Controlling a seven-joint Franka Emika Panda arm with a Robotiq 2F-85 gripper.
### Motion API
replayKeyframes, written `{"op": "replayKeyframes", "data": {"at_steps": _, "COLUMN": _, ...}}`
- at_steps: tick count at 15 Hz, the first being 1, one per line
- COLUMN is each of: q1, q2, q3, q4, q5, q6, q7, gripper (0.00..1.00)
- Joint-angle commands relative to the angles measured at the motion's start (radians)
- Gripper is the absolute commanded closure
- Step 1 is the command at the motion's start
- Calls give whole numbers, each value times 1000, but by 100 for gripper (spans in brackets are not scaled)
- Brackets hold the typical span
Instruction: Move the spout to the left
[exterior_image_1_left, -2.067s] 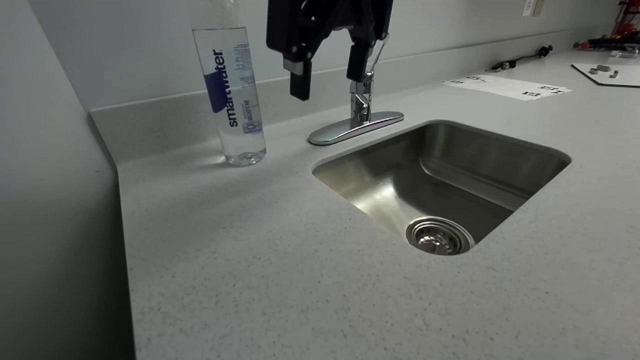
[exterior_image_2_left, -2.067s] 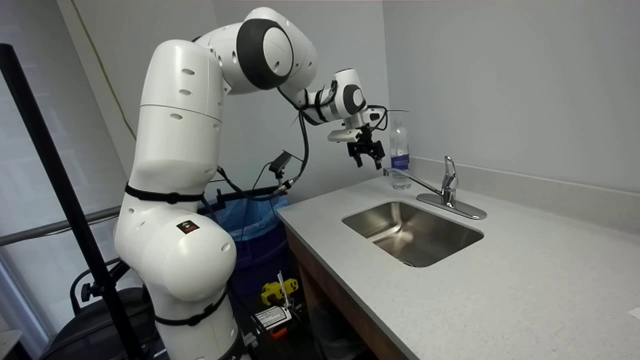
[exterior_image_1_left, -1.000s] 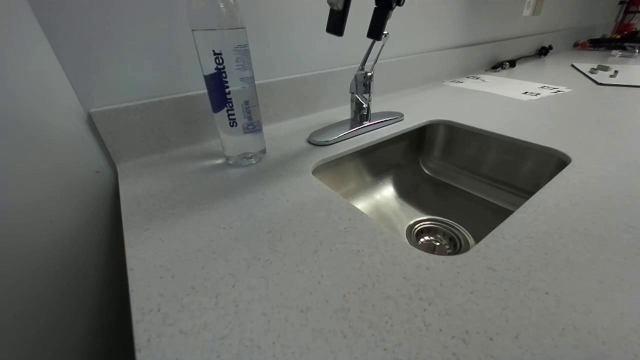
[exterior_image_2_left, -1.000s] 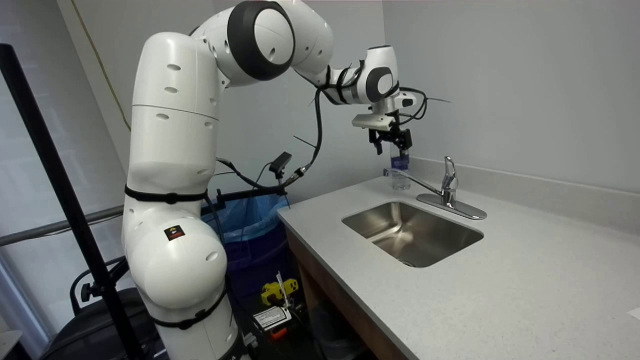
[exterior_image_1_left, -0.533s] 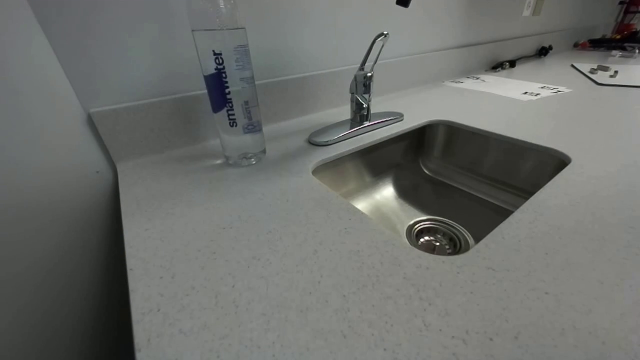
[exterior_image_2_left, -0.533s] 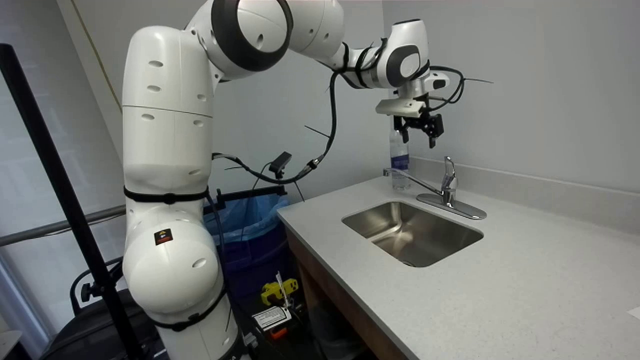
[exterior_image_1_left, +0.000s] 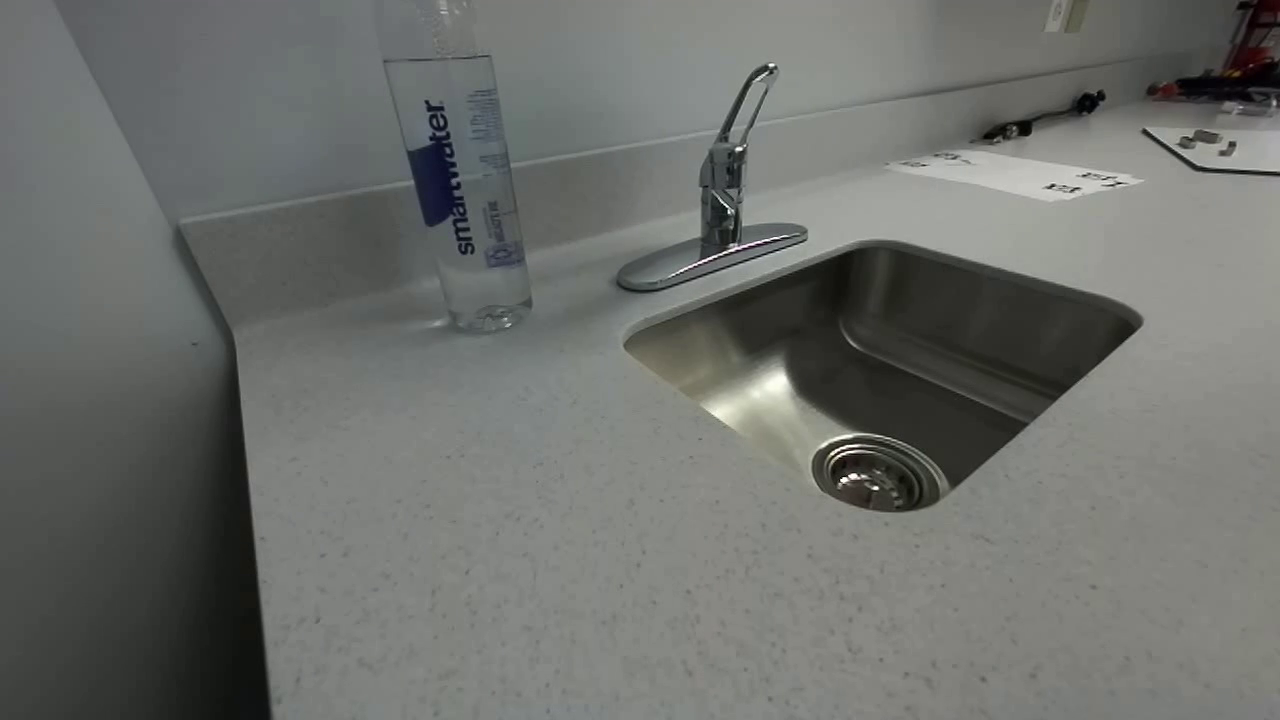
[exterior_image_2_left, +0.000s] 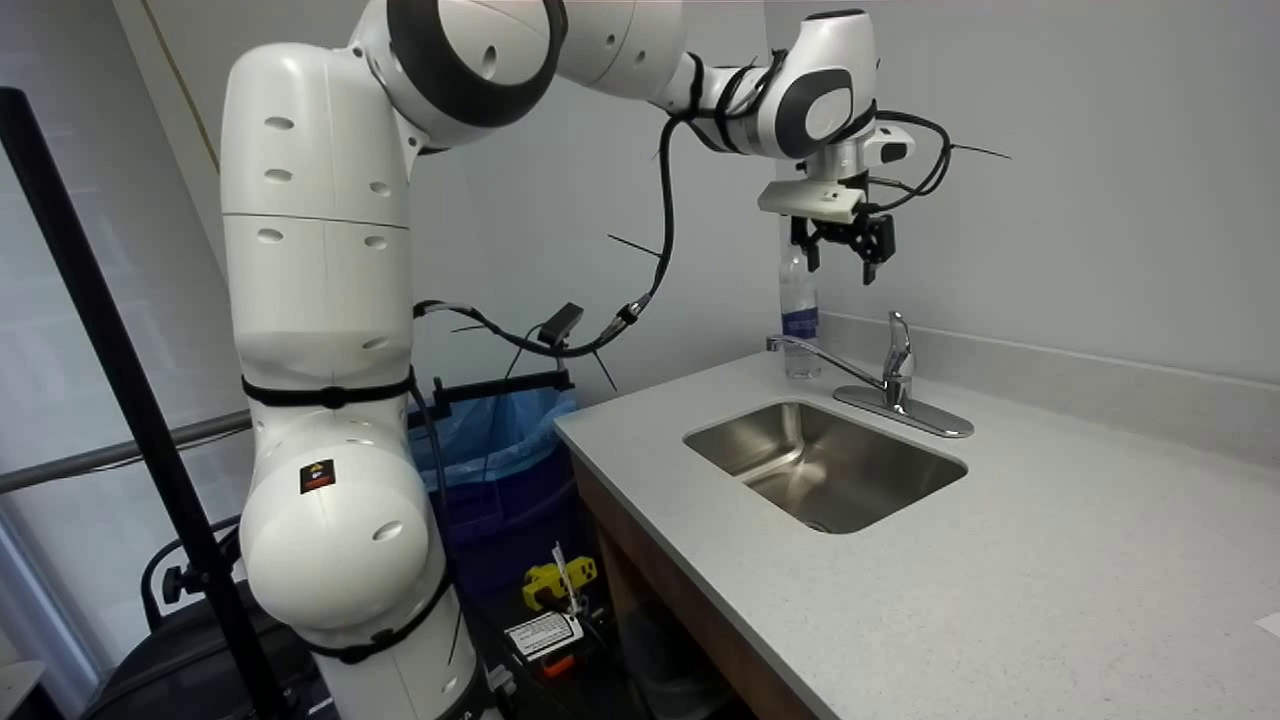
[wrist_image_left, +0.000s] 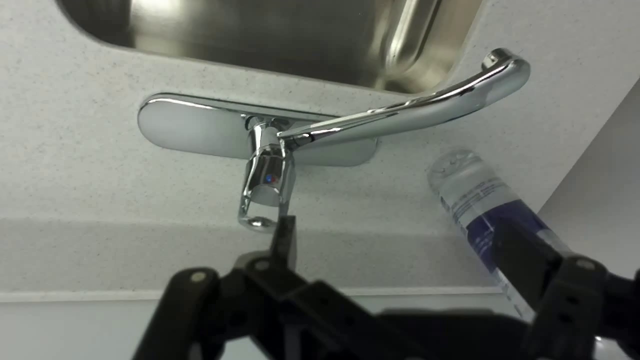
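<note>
The spout (exterior_image_2_left: 828, 358) is a thin chrome tube reaching from the faucet base (exterior_image_2_left: 905, 412) toward the bottle side, past the sink's edge. In the wrist view the spout (wrist_image_left: 430, 111) runs to the upper right, its downturned tip beyond the basin corner. I cannot make it out in the exterior view with the near bottle. The chrome lever handle (wrist_image_left: 265, 195) stands upright on the base. My gripper (exterior_image_2_left: 841, 270) is open and empty, above the faucet and apart from it. In the wrist view its fingers (wrist_image_left: 395, 227) are wide apart, one overlapping the lever's tip in the picture.
A clear water bottle (exterior_image_1_left: 470, 200) with a blue label stands beside the faucet, near the wall. The steel sink (exterior_image_2_left: 830, 520) is set in the counter. A low backsplash (exterior_image_1_left: 330, 240) runs along the wall. Paper (exterior_image_1_left: 1010, 175) lies farther along.
My gripper has moved up and to the right, from near the spout's tip to above the faucet, leaving the other exterior picture at its top. The spout, lever and bottle have not moved.
</note>
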Motion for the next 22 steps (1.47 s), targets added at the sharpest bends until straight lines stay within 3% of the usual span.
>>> {"op": "replayKeyframes", "data": {"at_steps": 1, "q1": -12, "q2": -121, "q3": 6, "q4": -116, "q5": 66, "q6": -27, "q7": -60, "gripper": 0}}
{"op": "replayKeyframes", "data": {"at_steps": 8, "q1": -6, "q2": -270, "q3": -40, "q4": -255, "q5": 69, "q6": -14, "q7": -118, "gripper": 0}}
{"op": "replayKeyframes", "data": {"at_steps": 22, "q1": 14, "q2": -413, "q3": -83, "q4": -423, "q5": 65, "q6": 4, "q7": -154, "gripper": 0}}
